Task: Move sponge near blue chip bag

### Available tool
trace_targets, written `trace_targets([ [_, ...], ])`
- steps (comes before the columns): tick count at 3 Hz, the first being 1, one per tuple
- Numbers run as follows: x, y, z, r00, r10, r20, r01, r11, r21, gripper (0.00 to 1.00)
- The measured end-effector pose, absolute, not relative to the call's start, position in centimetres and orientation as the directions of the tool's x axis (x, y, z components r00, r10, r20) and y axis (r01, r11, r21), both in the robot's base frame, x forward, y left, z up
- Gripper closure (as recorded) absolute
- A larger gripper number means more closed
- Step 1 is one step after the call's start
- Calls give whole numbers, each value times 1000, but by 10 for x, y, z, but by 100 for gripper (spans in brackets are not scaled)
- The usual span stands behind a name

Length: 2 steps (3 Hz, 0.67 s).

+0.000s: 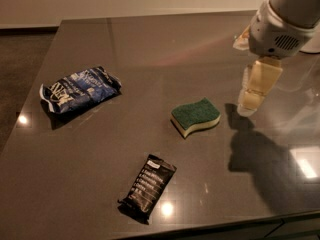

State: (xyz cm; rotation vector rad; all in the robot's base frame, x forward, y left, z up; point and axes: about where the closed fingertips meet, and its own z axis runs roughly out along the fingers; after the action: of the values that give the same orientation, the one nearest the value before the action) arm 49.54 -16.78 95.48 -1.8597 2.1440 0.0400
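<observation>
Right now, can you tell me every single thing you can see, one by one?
table: one, dark grey and shiny, fills most of the view
blue chip bag: one, blue with white lettering, lying on the table's left side
sponge: one, green top over pale yellow, lying near the table's middle
black snack bar wrapper: one, black, lying near the table's front edge, below the sponge in the view
arm: one, white and grey, coming in at the top right
jaws: one pair, pale tan, at the arm's end, hanging above the table just right of the sponge, not touching it
</observation>
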Motion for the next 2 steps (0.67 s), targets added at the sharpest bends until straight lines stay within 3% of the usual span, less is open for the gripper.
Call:
trace_targets([
  [2, 495, -127, 904, 11, -970, -245, -992, 20, -124, 0],
])
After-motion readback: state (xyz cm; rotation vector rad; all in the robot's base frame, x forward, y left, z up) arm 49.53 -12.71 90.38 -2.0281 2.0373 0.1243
